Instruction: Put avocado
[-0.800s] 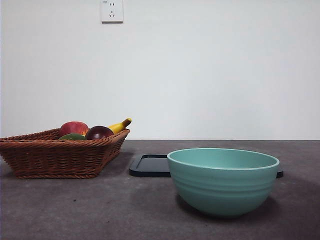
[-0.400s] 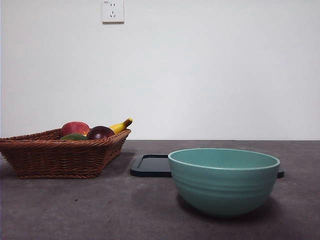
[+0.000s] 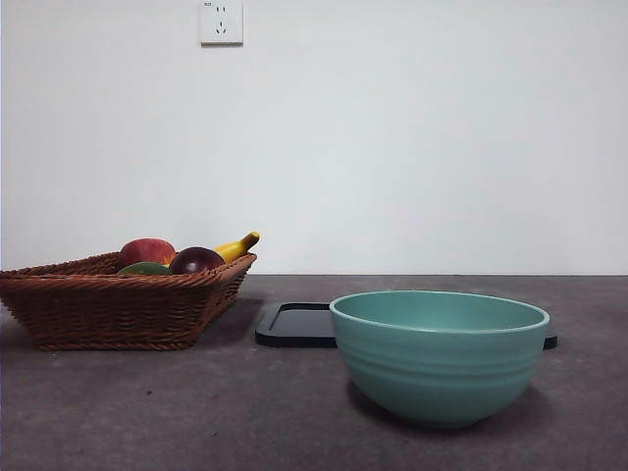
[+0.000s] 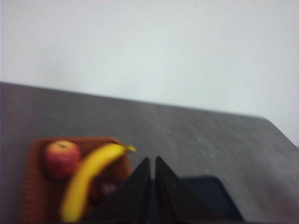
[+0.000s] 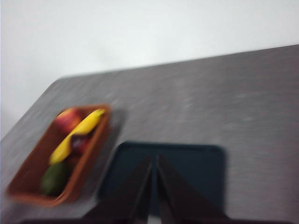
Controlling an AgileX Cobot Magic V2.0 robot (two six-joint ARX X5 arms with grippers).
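The avocado (image 3: 144, 268) is a dark green fruit lying in the wicker basket (image 3: 108, 309) at the left, only its top showing over the rim. It also shows in the right wrist view (image 5: 54, 179), at the basket's near end. In the left wrist view it is hidden. My left gripper (image 4: 153, 161) is shut and empty, high above the table near the basket and tray. My right gripper (image 5: 154, 159) is shut and empty, high above the black tray (image 5: 187, 163). Neither gripper shows in the front view.
In the basket also lie a red apple (image 3: 147, 250), a dark maroon fruit (image 3: 195, 260) and a banana (image 3: 236, 246). A teal bowl (image 3: 439, 355) stands in front of the flat black tray (image 3: 294, 325). A wall stands behind the table.
The front view shifted very slightly between the oldest frame and now; the things on the table have not moved.
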